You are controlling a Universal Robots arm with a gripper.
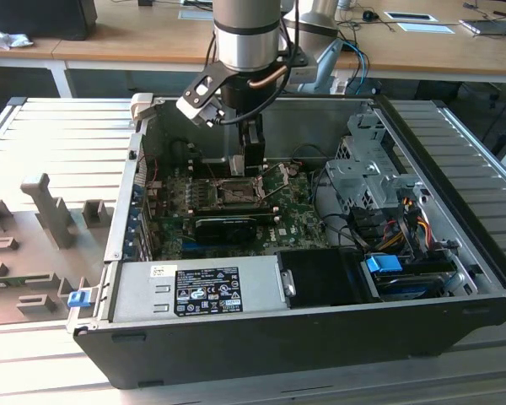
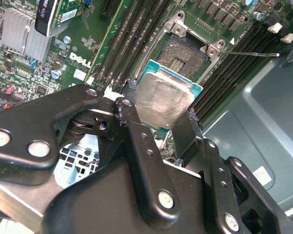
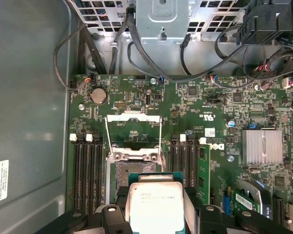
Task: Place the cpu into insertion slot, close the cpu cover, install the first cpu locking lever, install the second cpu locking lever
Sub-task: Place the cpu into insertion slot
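An open computer case (image 1: 261, 346) is laid flat on a ribbed metal table (image 1: 59, 126), with its motherboard (image 1: 291, 215) exposed. The robot arm (image 1: 246, 38) is positioned above the case, and its gripper (image 1: 253, 160) is held inside it, directly over the CPU socket (image 1: 236, 192).

In the second wrist view the cpu (image 2: 163, 100) is clamped between the two black fingers (image 2: 185, 131), which are set wide apart on two opposite edges. The chip is held flat, with its dull silver metal top turned up toward the cameras and its green rim visible around it. It is square, so no long axis can be made out. In the first wrist view its edges are seen running parallel to the socket's edges. The chip is held just above the socket and overlaps one side of it. It is not yet seated.

The cpu cover (image 3: 133, 118) is raised open on the far side of the socket from the chip, so the socket's contact field is left uncovered. A coin cell battery (image 3: 98, 95) is seen beyond the cover. Rows of black memory slots (image 3: 85, 170) are arranged on both sides of the socket, and a thin wire lever (image 2: 254, 53) is extended outward from one corner. A finned silver heat sink (image 3: 262, 146) is mounted well apart from the socket, and bundled cables (image 3: 136, 53) are draped beyond the board's edge.
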